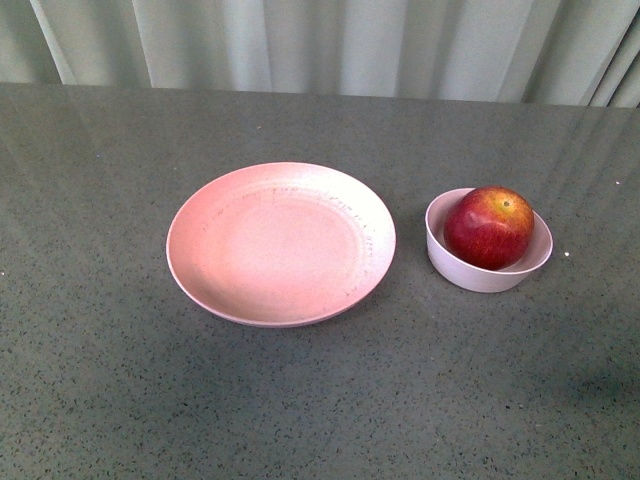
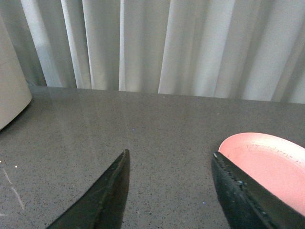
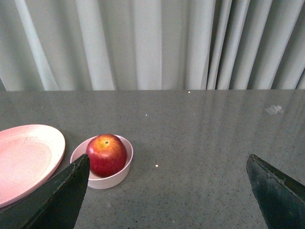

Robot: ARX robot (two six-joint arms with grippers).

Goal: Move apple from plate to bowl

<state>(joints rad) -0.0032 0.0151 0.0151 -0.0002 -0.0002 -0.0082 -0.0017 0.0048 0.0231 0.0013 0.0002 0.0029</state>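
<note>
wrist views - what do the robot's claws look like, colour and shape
Only the fingers show. The left claw has two black fingers tapering to narrow tips, one with a ridged inner edge. The right claw has similar dark, wedge-shaped fingers. No cables or markings are visible, and the front view shows neither arm.

A grey speckled table fills the scene. Pale pleated curtains hang just behind the table's far edge. A beige rounded object stands on the table near the curtains.
</note>
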